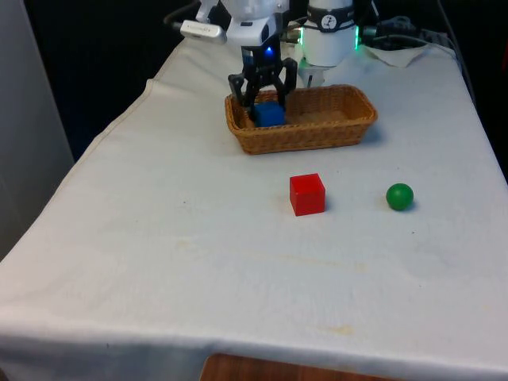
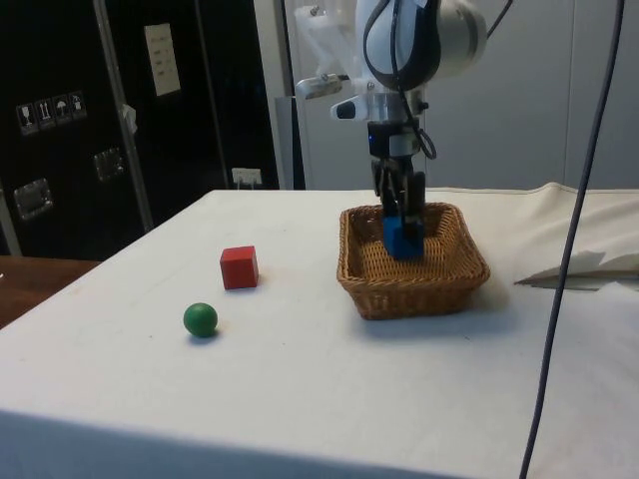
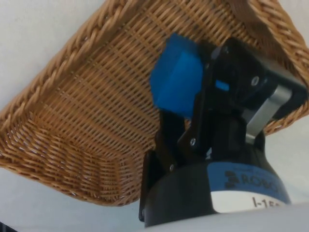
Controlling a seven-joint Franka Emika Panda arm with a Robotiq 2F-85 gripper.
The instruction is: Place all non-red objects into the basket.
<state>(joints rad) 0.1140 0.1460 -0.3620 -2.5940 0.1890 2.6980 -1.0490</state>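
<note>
The end effector (image 1: 264, 101) is lowered into the wicker basket (image 1: 317, 135), at the end of the basket that is on the front view's left. Its two fingers are closed on the blue block (image 1: 270, 114), so the block sits directly between them; in the side view the block (image 2: 403, 238) is low inside the basket (image 2: 414, 284), but I cannot tell if it touches the bottom. In the wrist view the block (image 3: 177, 82) is a plain bright blue cube with flat faces and sharp edges, and it looks a little turned against the weave of the basket (image 3: 72, 111). It has no clear long axis.

The red cube (image 1: 307, 194) stands on the desk (image 1: 159, 254) in front of the basket, well apart from the end effector. The green ball (image 1: 399, 196) lies near it, on the front view's right.
</note>
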